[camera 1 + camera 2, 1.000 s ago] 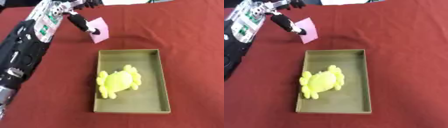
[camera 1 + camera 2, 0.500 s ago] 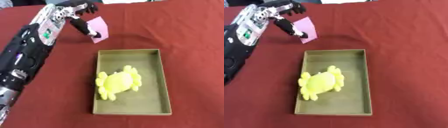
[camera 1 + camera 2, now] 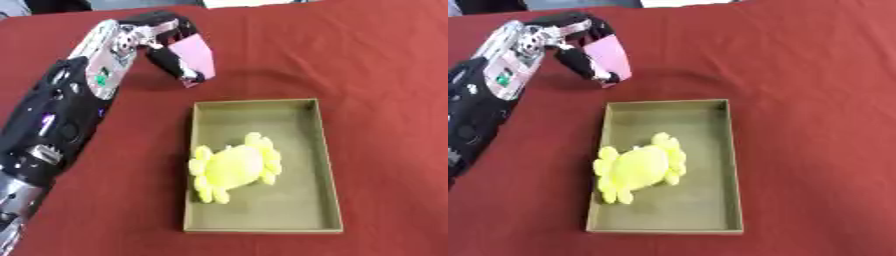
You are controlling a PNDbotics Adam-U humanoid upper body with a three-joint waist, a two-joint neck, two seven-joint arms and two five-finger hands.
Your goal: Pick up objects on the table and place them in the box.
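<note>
So my left hand (image 3: 166,47) is reaching out over the far left of the red tablecloth (image 3: 367,60), fingers curled round a flat pink card-like thing (image 3: 196,56), pinching it between thumb and fingers. The pink piece is tilted, lower corner close to the cloth; I can't tell if it's touching. It's just beyond the far left corner of the olive box (image 3: 325,165). A yellow plush toy (image 3: 233,167) is already lying in the box, toward its left wall. My right hand isn't showing anywhere.
</note>
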